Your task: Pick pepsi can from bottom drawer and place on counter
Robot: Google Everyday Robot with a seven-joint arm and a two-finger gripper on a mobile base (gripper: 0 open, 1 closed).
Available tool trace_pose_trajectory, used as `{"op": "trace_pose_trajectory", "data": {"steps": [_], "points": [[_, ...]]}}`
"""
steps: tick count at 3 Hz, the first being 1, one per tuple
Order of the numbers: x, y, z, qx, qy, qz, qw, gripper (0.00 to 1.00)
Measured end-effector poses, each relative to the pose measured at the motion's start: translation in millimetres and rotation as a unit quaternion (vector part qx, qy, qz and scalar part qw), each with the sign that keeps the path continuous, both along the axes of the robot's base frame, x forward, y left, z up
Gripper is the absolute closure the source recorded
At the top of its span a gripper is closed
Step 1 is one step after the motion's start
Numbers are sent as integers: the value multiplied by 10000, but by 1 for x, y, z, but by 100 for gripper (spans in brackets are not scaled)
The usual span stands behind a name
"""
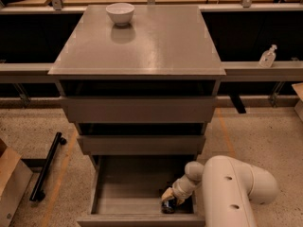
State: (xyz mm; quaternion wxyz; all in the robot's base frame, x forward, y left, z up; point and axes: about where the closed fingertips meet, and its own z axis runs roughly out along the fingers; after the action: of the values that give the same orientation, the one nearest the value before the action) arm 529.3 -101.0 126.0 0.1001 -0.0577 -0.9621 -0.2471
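Note:
The bottom drawer (118, 197) stands pulled open below the two shallower drawers. The pepsi can (169, 205), dark blue, sits in its front right corner, mostly covered by my gripper. My gripper (168, 197) reaches down into that corner from the white arm (232, 193) at the lower right and sits right over the can. The counter (156, 41) is the glossy grey-brown top of the cabinet, above and behind.
A white bowl (120, 13) stands at the counter's back left. A clear pump bottle (267, 56) sits on the ledge at right. A black bar (46, 167) and a cardboard box (9, 183) lie on the floor at left.

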Motion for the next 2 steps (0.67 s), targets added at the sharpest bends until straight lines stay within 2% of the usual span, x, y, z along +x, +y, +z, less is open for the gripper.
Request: {"op": "trace_pose_trajectory", "data": {"steps": [1,2], "points": [[-2,8,30,294,-99,131,9994,100],[-9,17,88,703,-126,472,9963,100]]}}
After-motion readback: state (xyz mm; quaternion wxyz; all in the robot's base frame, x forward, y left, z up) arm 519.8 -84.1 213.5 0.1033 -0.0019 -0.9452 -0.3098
